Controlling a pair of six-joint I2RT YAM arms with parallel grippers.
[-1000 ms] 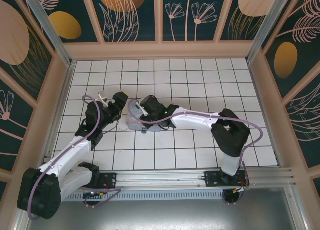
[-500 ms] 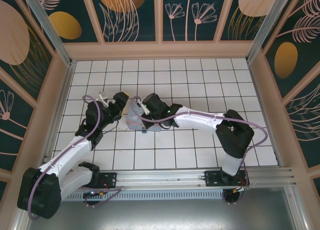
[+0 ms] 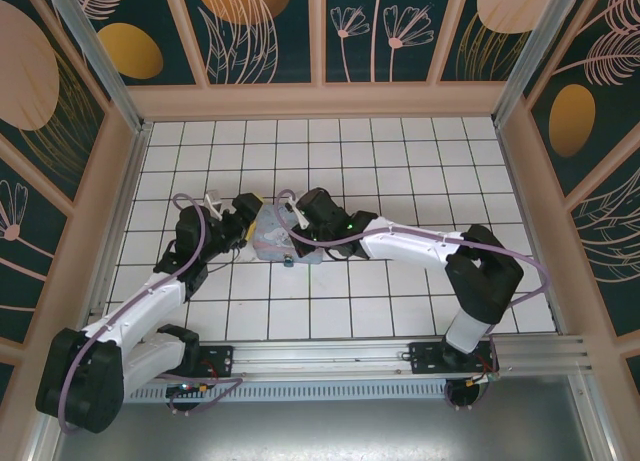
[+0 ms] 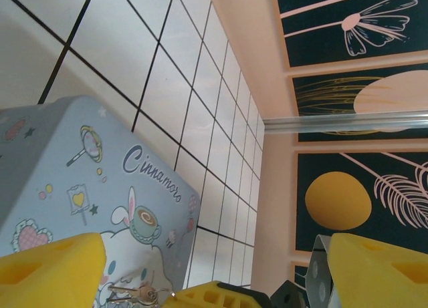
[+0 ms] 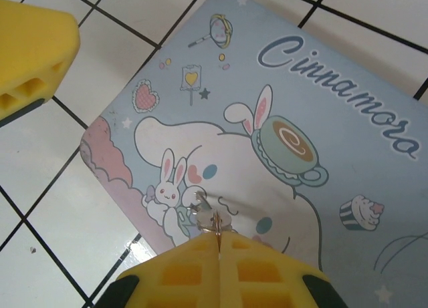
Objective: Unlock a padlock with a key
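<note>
A pastel blue-pink cartoon tin box lies on the white tiled floor between my two grippers. My right gripper is shut on the key, a small pale metal bunch on a ring, held just above the box lid. The same key hangs beside the right gripper's yellow fingertip. My left gripper stands open at the box's left end, its yellow fingers apart. A tiny dark speck at the box's near edge may be the padlock.
The tiled floor is fenced by wooden walls with dark floral panels. A metal rail runs along the near edge, holding both arm bases.
The right arm's elbow has swung right and its wrist has shifted a little right over the box. The left gripper has dropped slightly toward the box's left end.
</note>
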